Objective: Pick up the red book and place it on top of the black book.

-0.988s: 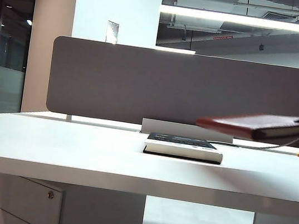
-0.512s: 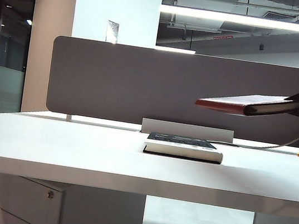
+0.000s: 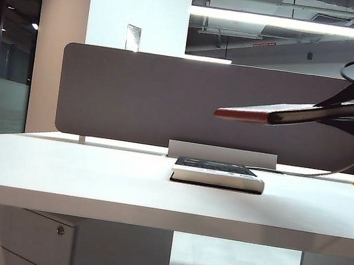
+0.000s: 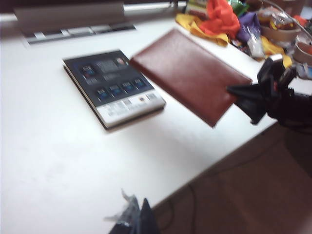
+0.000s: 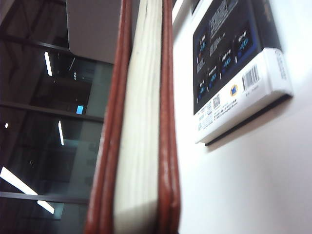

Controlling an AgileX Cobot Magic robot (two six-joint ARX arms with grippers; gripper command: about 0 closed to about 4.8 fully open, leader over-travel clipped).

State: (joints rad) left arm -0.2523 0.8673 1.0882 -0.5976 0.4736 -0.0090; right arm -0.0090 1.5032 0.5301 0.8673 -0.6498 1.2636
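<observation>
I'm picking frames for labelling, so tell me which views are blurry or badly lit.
Exterior view: sharp, ceiling strip light blown out. Left wrist view: soft motion blur on the maroon leather-like red book and right gripper. Right wrist view: the thick black book is readable, the red book's pages blurred.

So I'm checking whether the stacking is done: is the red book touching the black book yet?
Apart. The exterior view shows the red book, held by the right gripper, hanging well above the black book, with the grey partition visible between them.

A white desk (image 3: 90, 179) backs onto a grey partition (image 3: 142, 97) (ceiling strip light (image 3: 293, 23) lit).
</observation>
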